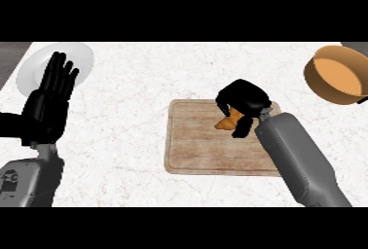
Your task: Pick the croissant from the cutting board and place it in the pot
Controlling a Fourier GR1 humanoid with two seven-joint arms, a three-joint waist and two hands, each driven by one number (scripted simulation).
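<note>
orange croissant (pixel 229 121) sits under our right robot hand (pixel 243 101), fingers curled round it on the cutting board (pixel 197 146), ready for the pot (pixel 338 73). our left robot hand (pixel 50 95) rests open.

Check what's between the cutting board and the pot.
Head view: nothing. Only bare white counter lies between the cutting board and the pot. The right hand is curled round the croissant over the board's upper right corner.
</note>
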